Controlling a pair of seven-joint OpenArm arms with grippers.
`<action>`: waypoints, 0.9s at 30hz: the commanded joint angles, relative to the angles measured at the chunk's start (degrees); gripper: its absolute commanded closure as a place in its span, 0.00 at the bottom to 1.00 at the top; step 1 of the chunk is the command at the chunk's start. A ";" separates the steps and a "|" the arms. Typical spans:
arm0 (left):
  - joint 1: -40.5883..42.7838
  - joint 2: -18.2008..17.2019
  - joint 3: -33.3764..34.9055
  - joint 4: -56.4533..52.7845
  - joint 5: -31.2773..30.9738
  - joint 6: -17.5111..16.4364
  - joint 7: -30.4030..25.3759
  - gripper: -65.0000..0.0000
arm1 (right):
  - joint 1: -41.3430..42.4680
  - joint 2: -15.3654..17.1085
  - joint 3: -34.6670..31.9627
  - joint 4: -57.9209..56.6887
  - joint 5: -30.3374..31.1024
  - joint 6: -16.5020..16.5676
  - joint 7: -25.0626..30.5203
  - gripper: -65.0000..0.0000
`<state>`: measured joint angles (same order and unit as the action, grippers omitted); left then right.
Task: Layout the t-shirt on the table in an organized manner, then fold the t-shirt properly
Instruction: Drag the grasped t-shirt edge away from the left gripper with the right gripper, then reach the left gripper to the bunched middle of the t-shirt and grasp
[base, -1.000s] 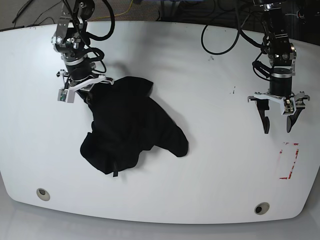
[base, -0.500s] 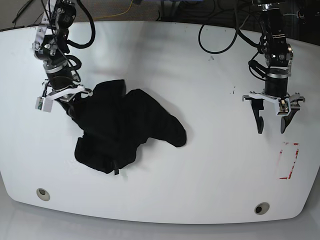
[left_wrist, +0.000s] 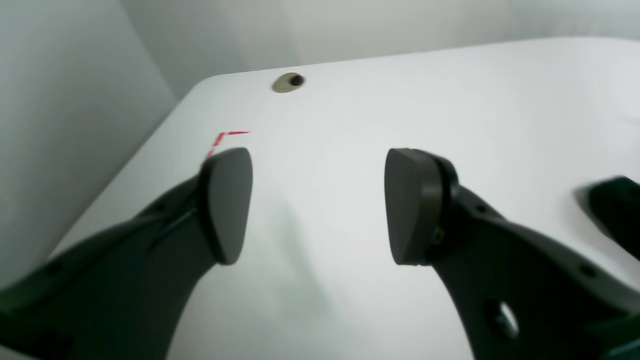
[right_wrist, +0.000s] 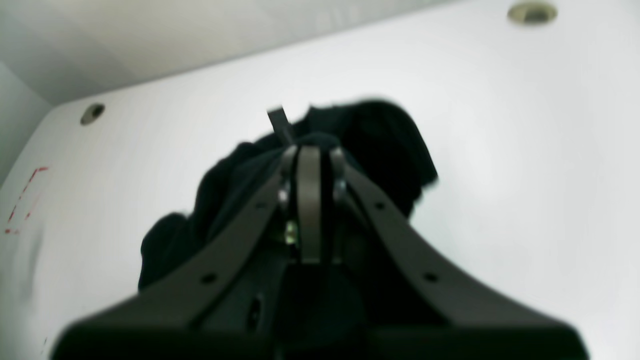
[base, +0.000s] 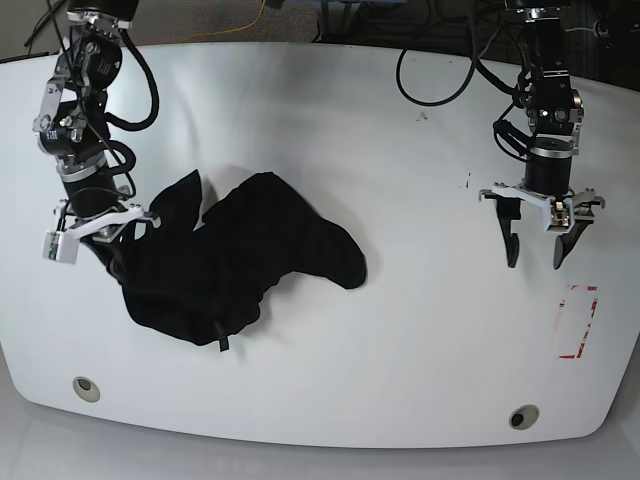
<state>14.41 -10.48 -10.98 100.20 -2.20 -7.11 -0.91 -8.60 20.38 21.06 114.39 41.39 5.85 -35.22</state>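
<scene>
The white tabletop carries the black t-shirt, which lies crumpled toward the left edge, nearer the front than the back. My right tool is pressed together on the shirt's left end, pinching a bunch of cloth. My left tool hangs spread and empty above bare tabletop near the right edge, just behind the red outline mark.

The right pincer is clamped tight; the left pincer hangs spread, pointing forward and slightly down.
</scene>
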 joint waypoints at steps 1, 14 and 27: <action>-0.48 -1.34 2.15 0.94 -0.13 0.21 -1.77 0.40 | 3.37 2.61 0.44 1.08 0.59 0.35 1.86 1.00; -0.57 -1.43 8.48 0.94 -0.13 0.21 -1.77 0.40 | 12.34 9.46 0.00 1.08 0.59 0.35 1.77 1.00; -2.68 -1.26 18.50 0.94 -0.40 0.13 -1.86 0.39 | 19.81 13.95 -1.94 0.12 0.06 0.35 1.77 1.00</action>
<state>12.97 -11.60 6.15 100.09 -2.24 -7.07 -0.84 8.97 32.88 19.57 114.19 41.15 5.98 -35.62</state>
